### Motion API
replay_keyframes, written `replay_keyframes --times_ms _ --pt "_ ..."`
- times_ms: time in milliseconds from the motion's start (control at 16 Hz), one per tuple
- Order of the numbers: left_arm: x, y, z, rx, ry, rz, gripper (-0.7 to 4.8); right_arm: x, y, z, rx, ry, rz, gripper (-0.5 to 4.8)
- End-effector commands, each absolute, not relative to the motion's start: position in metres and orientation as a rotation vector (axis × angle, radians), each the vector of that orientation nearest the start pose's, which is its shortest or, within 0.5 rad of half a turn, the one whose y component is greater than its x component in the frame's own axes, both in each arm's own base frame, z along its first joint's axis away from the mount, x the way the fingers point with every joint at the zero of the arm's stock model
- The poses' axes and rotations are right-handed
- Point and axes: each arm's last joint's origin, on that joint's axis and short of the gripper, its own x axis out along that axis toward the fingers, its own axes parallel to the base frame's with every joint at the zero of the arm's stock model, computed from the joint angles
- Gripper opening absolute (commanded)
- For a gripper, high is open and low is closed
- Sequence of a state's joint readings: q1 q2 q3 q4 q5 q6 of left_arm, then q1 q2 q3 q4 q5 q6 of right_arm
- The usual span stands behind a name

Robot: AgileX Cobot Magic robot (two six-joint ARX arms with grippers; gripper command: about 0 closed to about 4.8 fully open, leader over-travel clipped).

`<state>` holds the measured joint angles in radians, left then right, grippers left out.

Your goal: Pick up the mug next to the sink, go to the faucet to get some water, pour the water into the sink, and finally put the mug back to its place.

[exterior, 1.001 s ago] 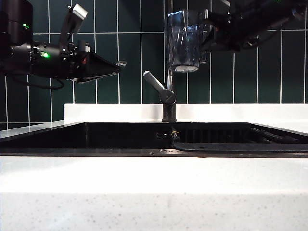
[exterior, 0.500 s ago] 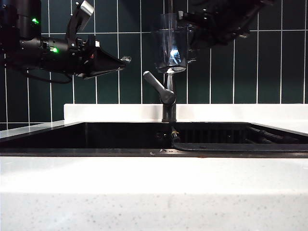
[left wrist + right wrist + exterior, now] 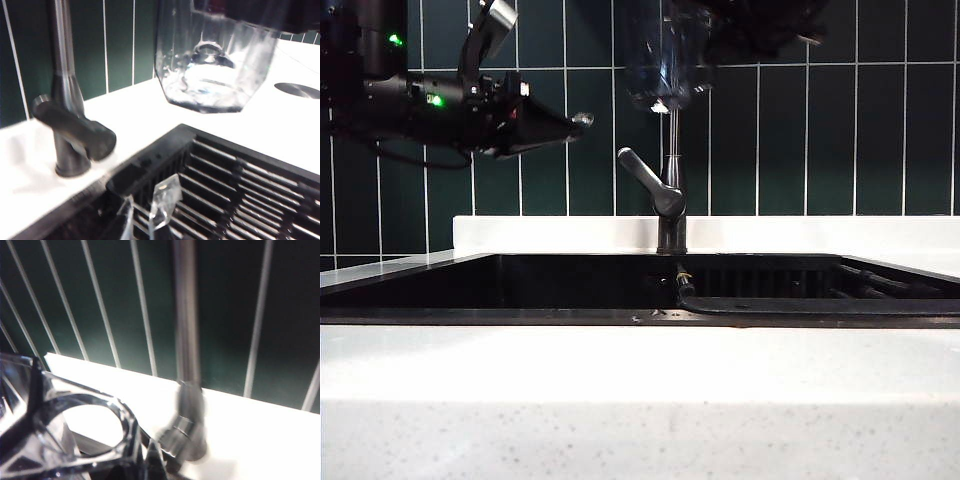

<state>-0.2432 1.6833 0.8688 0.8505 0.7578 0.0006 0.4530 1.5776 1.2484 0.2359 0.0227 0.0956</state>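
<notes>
Exterior view: the right gripper point(image 3: 715, 40) comes in from the top right, clamped on the clear, faceted glass mug point(image 3: 658, 55) and holding it high against the dark green wall tiles point(image 3: 880, 140). The mug hangs upright at the tall, slim dark metal faucet point(image 3: 671, 200), straight above its grey lever handle point(image 3: 642, 176). Out to the left hovers the left gripper point(image 3: 575, 122), its clear fingertips nearly together with nothing between them, near that lever but apart from it. Below lies the wide black recessed sink point(image 3: 570, 285) in the white speckled counter point(image 3: 640, 400).

Left wrist view: the fingertips point(image 3: 165, 200) hang over the ribbed dark rack point(image 3: 240, 190); the mug point(image 3: 215, 60) floats above the counter, the lever point(image 3: 75, 130) close by. No water shows in the glass that I can make out.

Right wrist view: blurred, but the mug's handle sits in the grip with the faucet pipe point(image 3: 186, 340) just beyond.

My read: this is the filling step. Next, the mug's mouth needs to settle under the spout, which is out of frame, and the left gripper looks placed to push the lever.
</notes>
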Motion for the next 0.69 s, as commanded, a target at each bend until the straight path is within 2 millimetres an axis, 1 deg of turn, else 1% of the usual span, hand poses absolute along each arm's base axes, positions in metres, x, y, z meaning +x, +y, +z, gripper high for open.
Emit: replay_keyframes --times_ms 63,313,438,500,626,688 --pt "0.339 -0.104 0.236 0.016 -0.05 -1.003 0.52 0.332 0.163 0.345 0.12 0.079 0.431 -0.09" --pt "0.341 -0.105 0.231 0.013 -0.036 -1.006 0.52 0.333 0.166 0.36 0.126 0.054 0.441 -0.09" --pt "0.342 -0.105 0.231 0.042 -0.053 -1.006 0.52 0.338 0.169 0.366 0.125 0.057 0.451 -0.09" --pt "0.347 -0.107 0.232 0.044 -0.057 -1.044 0.52 0.338 0.17 0.366 0.126 0.056 0.462 -0.09" --pt "0.366 -0.113 0.231 0.012 -0.047 -1.083 0.52 0.34 0.171 0.363 0.124 0.066 0.462 -0.09" --pt "0.382 -0.117 0.228 -0.015 -0.035 -1.114 0.53 0.34 0.171 0.363 0.122 0.067 0.462 -0.09"
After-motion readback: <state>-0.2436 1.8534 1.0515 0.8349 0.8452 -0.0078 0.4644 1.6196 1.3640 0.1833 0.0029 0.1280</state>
